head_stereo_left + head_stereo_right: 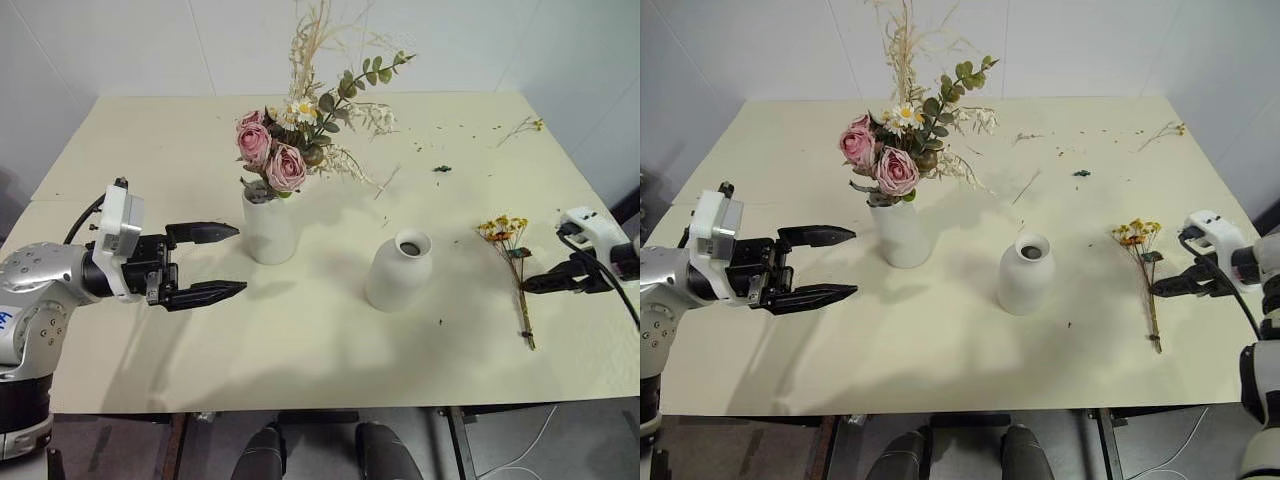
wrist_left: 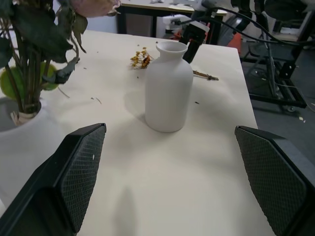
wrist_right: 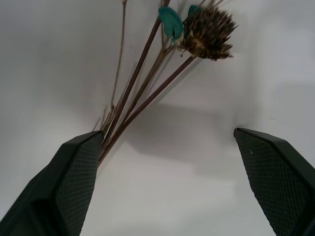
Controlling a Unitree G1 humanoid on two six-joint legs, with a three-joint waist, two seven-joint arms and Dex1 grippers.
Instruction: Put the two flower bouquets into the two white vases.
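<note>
The large bouquet of pink roses (image 1: 270, 155), grasses and green leaves stands upright in the plain cylinder vase (image 1: 268, 228). The rounded bottle vase (image 1: 400, 272) stands empty to its right, also seen in the left wrist view (image 2: 168, 88). The small yellow-orange bouquet (image 1: 508, 240) lies flat on the table further right. My left gripper (image 1: 240, 259) hovers open and level, just left of the cylinder vase, holding nothing. My right gripper (image 3: 167, 132) points down, open, right over the small bouquet's thin stems (image 3: 140, 83), which run close to one finger (image 3: 74, 172).
The cream table (image 1: 300, 340) has loose twigs (image 1: 522, 127) and dark crumbs (image 1: 441, 168) scattered at the far right. White walls close in behind and to the right. A black cable (image 1: 615, 290) trails from my right wrist near the table's right edge.
</note>
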